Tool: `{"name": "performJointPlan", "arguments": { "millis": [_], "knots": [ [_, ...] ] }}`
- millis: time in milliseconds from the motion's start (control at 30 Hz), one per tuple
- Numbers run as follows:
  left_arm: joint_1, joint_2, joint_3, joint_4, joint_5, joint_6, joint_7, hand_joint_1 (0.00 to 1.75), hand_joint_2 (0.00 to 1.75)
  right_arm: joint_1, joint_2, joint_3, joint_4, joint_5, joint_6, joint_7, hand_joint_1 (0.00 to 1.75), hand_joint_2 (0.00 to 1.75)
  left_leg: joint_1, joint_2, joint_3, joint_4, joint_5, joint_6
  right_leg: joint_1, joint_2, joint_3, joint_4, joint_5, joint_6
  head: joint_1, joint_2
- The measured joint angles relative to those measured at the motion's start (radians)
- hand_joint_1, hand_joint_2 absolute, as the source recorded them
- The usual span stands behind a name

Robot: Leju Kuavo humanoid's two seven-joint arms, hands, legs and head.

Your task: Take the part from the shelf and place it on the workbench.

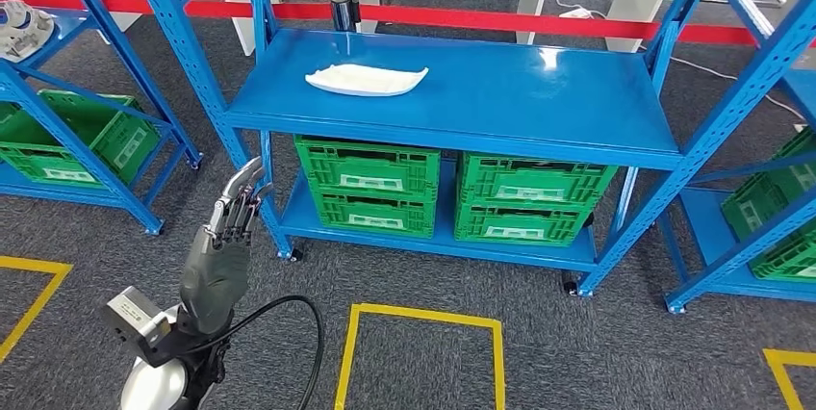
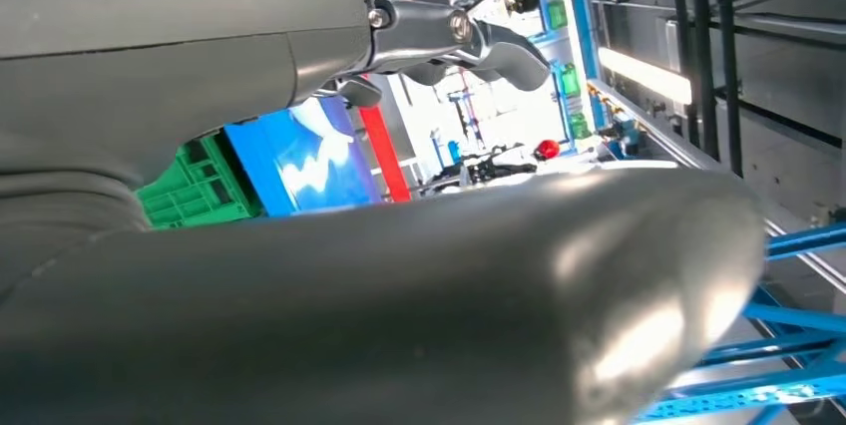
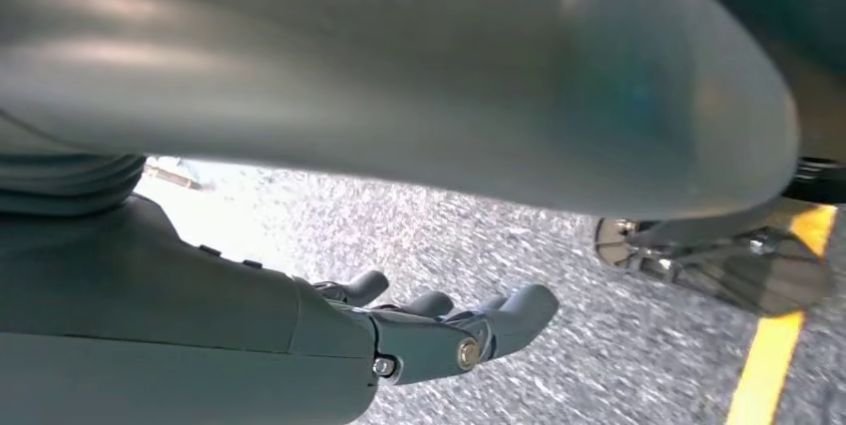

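The part is a flat white moulded piece lying on the top board of the blue shelf, left of the middle. My left hand is raised at the lower left, below and in front of the shelf's left corner, well short of the part. Its fingers are stretched out and hold nothing. In the right wrist view my right hand hangs over grey carpet, fingers loosely extended and nothing in them.
Four green crates stand on the shelf's lower board. More blue racks with green crates stand at the left and right. A red barrier tape runs behind the shelf. Yellow floor lines mark a square in front.
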Motion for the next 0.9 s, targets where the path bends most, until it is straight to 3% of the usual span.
{"name": "performJointPlan", "arguments": {
  "millis": [133,167,200,267,300,333,367,400,433,467,500,533,633,700,800,833,867,900],
  "knots": [
    [-0.005,0.0,-0.002,0.004,0.002,0.0,-0.003,0.0,0.0,-0.001,0.001,0.0,0.0,-0.004,-0.001,0.0,0.0,0.0,0.003,0.0,0.012,-0.004,-0.016,-0.027,0.007,0.002,0.017,-0.018,-0.019,-0.036,-0.006,0.0],
    [-0.008,0.0,-0.002,0.004,0.003,0.0,-0.004,0.0,0.0,-0.001,0.001,0.0,0.0,-0.005,-0.001,-0.001,0.0,0.0,0.004,0.005,0.006,0.016,-0.025,-0.032,0.006,0.001,0.025,-0.02,-0.023,-0.045,-0.008,0.0],
    [-0.01,0.0,-0.003,0.005,0.003,0.0,-0.004,0.0,0.0,-0.001,0.0,0.0,0.0,-0.005,-0.001,-0.001,0.0,0.0,0.005,0.01,-0.014,0.059,-0.041,-0.036,0.005,0.0,0.035,-0.022,-0.029,-0.052,-0.012,0.0],
    [-0.013,0.0,-0.004,0.008,0.004,0.0,-0.005,0.0,0.0,0.0,0.0,0.0,0.0,-0.006,-0.002,-0.002,0.0,0.0,0.005,0.019,-0.096,0.198,-0.081,-0.041,0.007,-0.002,0.052,-0.023,-0.043,-0.06,-0.017,0.0],
    [-0.013,0.0,-0.005,0.01,0.004,0.0,-0.005,0.0,0.0,0.001,0.0,0.0,0.0,-0.006,-0.001,-0.001,0.0,0.0,0.004,0.02,-0.144,0.262,-0.092,-0.042,0.008,-0.002,0.061,-0.023,-0.052,-0.062,-0.018,0.0],
    [-0.013,0.0,-0.005,0.012,0.004,0.0,-0.005,0.0,0.0,0.001,0.0,0.0,0.0,-0.006,-0.001,-0.001,0.0,0.0,0.004,0.02,-0.179,0.297,-0.083,-0.04,0.01,-0.002,0.073,-0.023,-0.062,-0.062,-0.019,0.0],
    [-0.013,0.0,-0.005,0.014,0.004,0.0,-0.005,0.0,0.0,0.002,0.0,0.0,0.0,-0.006,-0.001,-0.001,0.0,0.0,0.003,0.02,-0.197,0.293,-0.052,-0.036,0.011,-0.002,0.087,-0.023,-0.072,-0.062,-0.019,0.0],
    [-0.013,0.0,-0.005,0.014,0.004,0.0,-0.005,0.0,0.0,0.002,0.0,0.0,0.0,-0.006,-0.001,-0.002,0.0,0.0,0.001,0.02,-0.195,0.249,-0.002,-0.03,0.011,-0.002,0.103,-0.023,-0.083,-0.061,-0.02,0.0],
    [-0.013,0.0,-0.006,0.014,0.004,0.0,-0.005,0.0,0.0,0.002,0.0,0.0,0.0,-0.006,-0.001,-0.002,0.0,0.0,-0.002,0.022,-0.18,0.18,0.053,-0.023,0.012,-0.001,0.117,-0.024,-0.094,-0.059,-0.02,0.0],
    [-0.013,0.001,-0.006,0.014,0.004,0.0,-0.005,0.0,0.0,0.001,0.001,0.0,0.0,-0.006,-0.002,-0.002,0.0,0.0,-0.007,0.024,-0.162,0.119,0.091,-0.015,0.013,-0.001,0.129,-0.026,-0.105,-0.055,-0.02,0.0],
    [-0.014,0.001,-0.007,0.014,0.004,0.0,-0.005,0.0,0.0,0.0,0.001,0.0,0.0,-0.006,-0.002,-0.003,0.0,0.0,-0.012,0.027,-0.144,0.07,0.109,-0.008,0.014,-0.001,0.138,-0.029,-0.114,-0.05,-0.021,0.0],
    [-0.015,0.001,-0.007,0.014,0.004,0.0,-0.005,0.0,0.0,-0.001,0.002,0.0,0.0,-0.006,-0.004,-0.003,0.0,0.0,-0.017,0.029,-0.134,0.044,0.108,-0.003,0.014,-0.002,0.145,-0.035,-0.119,-0.044,-0.021,0.0],
    [-0.016,0.001,-0.009,0.011,0.004,0.0,-0.006,0.0,0.0,-0.002,0.002,0.0,0.0,-0.006,-0.008,-0.003,0.0,0.0,-0.017,0.021,-0.107,0.017,0.089,0.014,0.013,-0.006,0.159,-0.024,-0.105,-0.023,-0.021,0.0],
    [-0.018,0.001,-0.009,0.009,0.002,0.0,-0.006,0.0,0.0,-0.004,0.002,0.0,0.0,-0.006,-0.008,-0.003,0.0,0.0,-0.012,0.017,-0.08,0.003,0.08,0.025,0.013,-0.005,0.124,0.05,-0.106,-0.017,-0.018,0.0],
    [-0.02,0.001,-0.012,0.007,0.0,0.0,-0.005,0.0,0.0,-0.004,0.002,0.0,0.0,-0.006,-0.008,-0.002,0.0,0.0,-0.01,0.015,-0.052,-0.003,0.057,0.031,0.013,-0.002,0.0,0.212,-0.172,-0.008,-0.012,0.0],
    [-0.02,0.001,-0.014,0.008,0.0,0.0,-0.005,0.0,0.0,-0.002,0.002,0.0,0.001,-0.006,-0.008,-0.002,0.0,0.0,-0.01,0.014,-0.043,-0.003,0.048,0.031,0.012,-0.002,-0.033,0.235,-0.182,-0.006,-0.011,0.0],
    [-0.02,0.001,-0.015,0.008,0.0,0.0,-0.005,0.0,0.0,0.0,0.002,0.0,0.001,-0.006,-0.008,-0.002,0.0,0.0,-0.01,0.011,-0.032,-0.003,0.04,0.03,0.012,-0.002,-0.052,0.229,-0.171,-0.005,-0.01,0.0],
    [-0.02,0.001,-0.015,0.009,0.0,0.0,-0.005,0.0,0.0,0.002,0.002,0.0,0.001,-0.006,-0.008,-0.002,0.0,0.0,-0.01,0.01,-0.019,-0.003,0.031,0.027,0.012,-0.002,-0.054,0.191,-0.136,-0.006,-0.009,0.0]
  ]
}}
